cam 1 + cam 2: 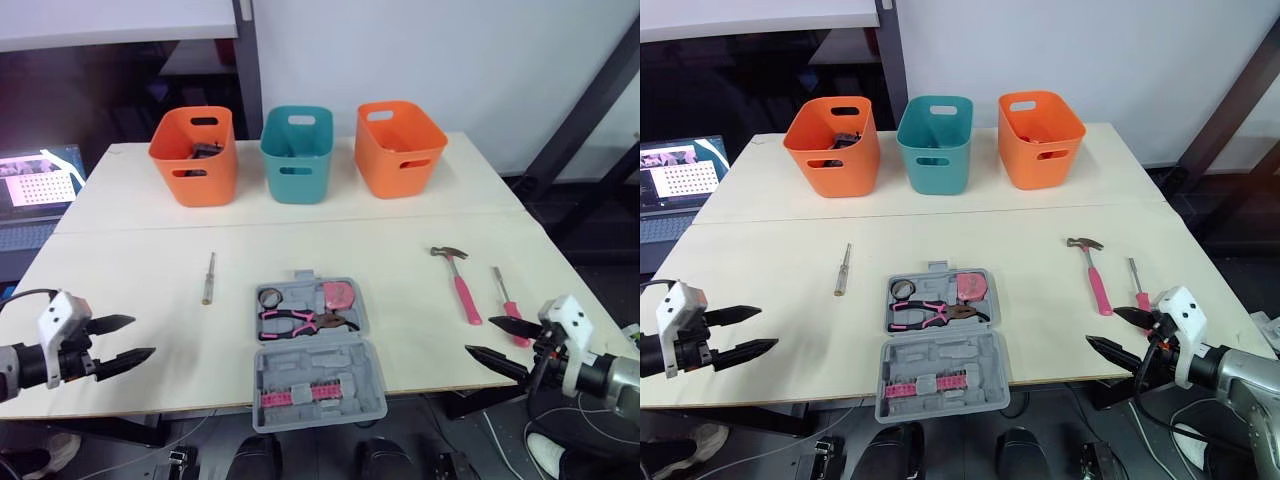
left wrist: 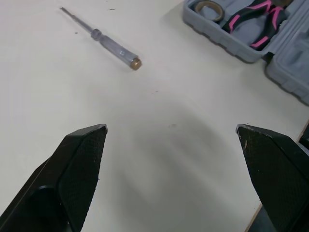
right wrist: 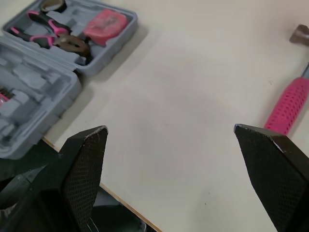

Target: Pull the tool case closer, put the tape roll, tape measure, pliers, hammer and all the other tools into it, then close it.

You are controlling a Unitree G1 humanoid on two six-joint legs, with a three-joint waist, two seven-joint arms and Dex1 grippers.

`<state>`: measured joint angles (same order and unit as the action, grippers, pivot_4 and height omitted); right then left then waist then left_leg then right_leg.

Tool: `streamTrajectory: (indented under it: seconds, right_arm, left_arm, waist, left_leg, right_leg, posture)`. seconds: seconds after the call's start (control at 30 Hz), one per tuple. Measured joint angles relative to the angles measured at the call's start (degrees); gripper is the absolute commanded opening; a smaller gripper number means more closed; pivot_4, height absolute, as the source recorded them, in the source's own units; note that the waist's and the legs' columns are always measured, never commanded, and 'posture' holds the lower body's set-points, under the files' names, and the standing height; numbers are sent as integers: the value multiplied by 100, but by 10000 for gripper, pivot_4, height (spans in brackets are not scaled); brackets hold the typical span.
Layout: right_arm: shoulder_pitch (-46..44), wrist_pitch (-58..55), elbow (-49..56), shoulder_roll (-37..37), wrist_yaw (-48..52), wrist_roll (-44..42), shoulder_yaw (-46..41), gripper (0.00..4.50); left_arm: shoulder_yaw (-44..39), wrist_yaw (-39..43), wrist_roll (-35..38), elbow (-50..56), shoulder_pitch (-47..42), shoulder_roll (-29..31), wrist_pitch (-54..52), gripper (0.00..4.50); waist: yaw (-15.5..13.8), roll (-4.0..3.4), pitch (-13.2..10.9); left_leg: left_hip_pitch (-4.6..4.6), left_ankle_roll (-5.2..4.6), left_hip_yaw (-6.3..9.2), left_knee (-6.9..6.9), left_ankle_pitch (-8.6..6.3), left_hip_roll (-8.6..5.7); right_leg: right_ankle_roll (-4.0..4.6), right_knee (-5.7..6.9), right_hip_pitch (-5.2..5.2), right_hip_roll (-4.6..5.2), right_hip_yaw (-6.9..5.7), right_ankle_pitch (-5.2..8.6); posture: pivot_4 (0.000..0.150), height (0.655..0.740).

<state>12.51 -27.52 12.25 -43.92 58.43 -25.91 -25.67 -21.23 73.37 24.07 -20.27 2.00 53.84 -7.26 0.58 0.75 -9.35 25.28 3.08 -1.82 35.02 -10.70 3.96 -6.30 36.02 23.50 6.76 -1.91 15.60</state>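
The tool case [image 1: 345, 365] lies open at lower centre of the counter [image 1: 400, 250], holding the tape roll [image 1: 270, 296], tape measure [image 1: 338, 295] and pliers [image 1: 300, 321]. The hammer [image 1: 460, 283] and pink screwdriver [image 1: 503, 297] lie at right, the clear screwdriver [image 1: 208, 278] at left. The left end effector [image 1: 143, 336] and right end effector [image 1: 479, 335] hover agape and empty. The likely next move is a two-handed reach inward to the sides of the tool case. No writing is legible.

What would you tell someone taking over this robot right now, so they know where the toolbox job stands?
Left gripper: open, empty, over the table near its front left edge.
Right gripper: open, empty, at the front right edge, close to the pink screwdriver.
Done: the tool case lies open at the near edge, with the tape roll, tape measure and pliers inside.
Left: the hammer and pink screwdriver on the right, and the clear-handled screwdriver on the left, go in; then close the case.
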Motion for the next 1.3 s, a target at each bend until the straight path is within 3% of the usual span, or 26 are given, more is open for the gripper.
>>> streamTrajectory:
  seconds: [0.17, 0.37, 0.47, 0.5, 0.83, 0.9, 0.93, 1.0, 1.17, 1.23, 1.3]
  right_arm:
    - [-278, -43, 1, -184, -53, 34, 222, 44386]
    - [-942, -217, 334, -466, -95, 112, 904, 44386]
    - [-1303, -359, 681, -476, -93, 116, 1457, 44386]
    - [-1477, -519, 774, -476, -113, 85, 1631, 44386]
    - [-2445, -624, 823, -692, -68, 459, 2685, 44386]
    - [-2592, -281, 528, -760, 67, 794, 3056, 38970]
    - [-2661, -107, 298, -751, 122, 977, 3260, 36003]
    - [-2760, 190, -116, -703, 213, 1269, 3583, 25651]
    - [-3045, 910, -977, -496, 483, 1742, 4067, 253]
    - [-3146, 1169, -1249, -345, 531, 1864, 4164, 0]
    - [-3197, 1441, -1499, -247, 563, 2018, 4268, 0]
  left_arm:
    - [28, 171, -94, -190, -134, 37, 166, 45000]
    - [263, 274, -158, 293, -24, 37, 176, 45000]
    - [389, 227, -179, 687, 25, -3, 162, 45000]
    - [431, 189, -186, 855, 50, -35, 157, 45000]
    - [1149, -216, -581, 1627, -22, -325, 256, 45000]
    - [1391, -242, -657, 1629, -294, -446, 238, 45000]
    - [1543, -252, -705, 1626, -464, -537, 234, 42554]
    - [1822, -263, -809, 1599, -701, -655, 233, 36039]
    - [2426, -395, -1234, 1356, -1110, -975, 280, 9986]
    - [2607, -488, -1358, 1237, -1222, -1119, 291, 188]
    - [2766, -549, -1512, 1063, -1287, -1169, 352, 188]
  waist:
    - [15, -1, 0]
    - [6, -1, -1]
    - [64, -29, -18]
    - [84, -35, -25]
    - [-138, -55, -43]
    - [-140, -54, -43]
    - [-140, -53, -43]
    - [-129, -52, -42]
    - [-112, -51, -43]
    - [-119, -51, -43]
    - [-123, -51, -43]
  left_leg:
    - [0, -4, -1, -1, 3, 0]
    - [2, -6, -1, -3, 4, 0]
    - [14, -14, 136, 4, 10, -48]
    - [13, -18, 194, 13, 14, -69]
    - [15, -13, 150, 10, 13, -29]
    - [11, -13, 145, 16, 13, -29]
    - [12, -13, 141, 19, 13, -29]
    - [12, -14, 130, 17, 13, -29]
    - [9, -15, 118, 10, 14, -17]
    - [8, -15, 118, 11, 15, -13]
    - [7, -15, 117, 12, 15, -13]
  right_leg:
    - [1, 2, -1, 1, 1, -1]
    - [1, 4, -1, 0, 0, -1]
    - [-23, -1, -114, 38, -136, 16]
    - [-36, 6, -100, 49, -169, 31]
    - [-2, 6, -76, 14, -152, 35]
    - [0, 5, -80, 14, -149, 32]
    - [2, 5, -80, 14, -147, 31]
    - [0, 7, -85, 13, -137, 29]
    - [-25, 20, -85, -6, -127, 16]
    - [-25, 23, -84, -9, -127, 16]
    - [-24, 24, -85, -10, -127, 16]
  posture:
    - [1500, 7400]
    - [1500, 7400]
    - [1500, 7400]
    - [1500, 7400]
    - [1500, 7400]
    - [1500, 7400]
    - [1500, 7400]
    - [1500, 7400]
    - [1500, 7400]
    - [1500, 7400]
    - [1500, 7400]
